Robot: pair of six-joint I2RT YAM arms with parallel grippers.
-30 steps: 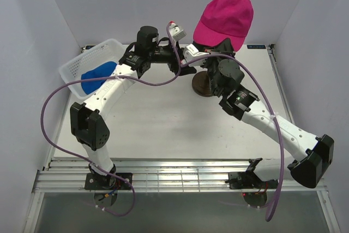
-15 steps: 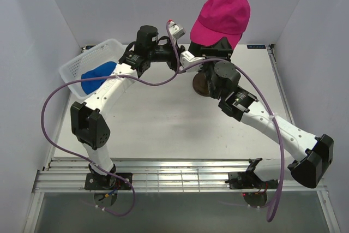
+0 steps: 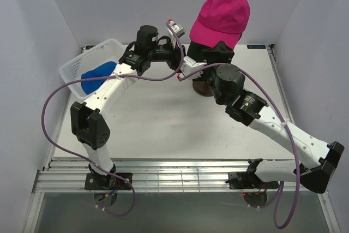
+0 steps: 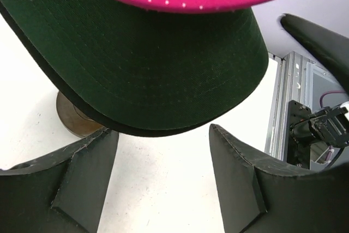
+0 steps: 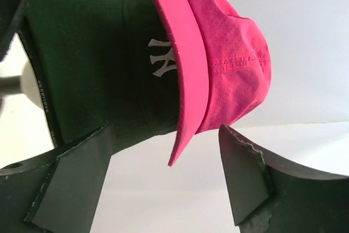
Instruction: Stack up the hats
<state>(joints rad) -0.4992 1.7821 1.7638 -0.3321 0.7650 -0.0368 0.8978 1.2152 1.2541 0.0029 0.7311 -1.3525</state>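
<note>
The magenta hat point(image 3: 223, 15) sits on top of the stack at the back of the table, over the dark green hat point(image 5: 92, 64) with its white NY logo. In the right wrist view the magenta hat point(image 5: 229, 64) hangs its brim tip between the fingers of my right gripper point(image 5: 163, 173), which stands open and touches nothing. My left gripper point(image 4: 163, 162) is open just below the green brim point(image 4: 147, 64), apart from it. From above, the right gripper point(image 3: 214, 52) and left gripper point(image 3: 180, 52) flank the stack. The blue hat point(image 3: 95, 76) lies in the basket.
A white mesh basket point(image 3: 90, 55) stands at the back left corner. A dark round stand point(image 3: 200, 87) carries the stack and shows under the green brim as the stand point(image 4: 76, 121). Grey walls close in on all three sides.
My right gripper has opened, let go of the magenta hat's brim and drawn back toward the near side. The magenta hat settled a little on the stack. The left arm stayed put.
</note>
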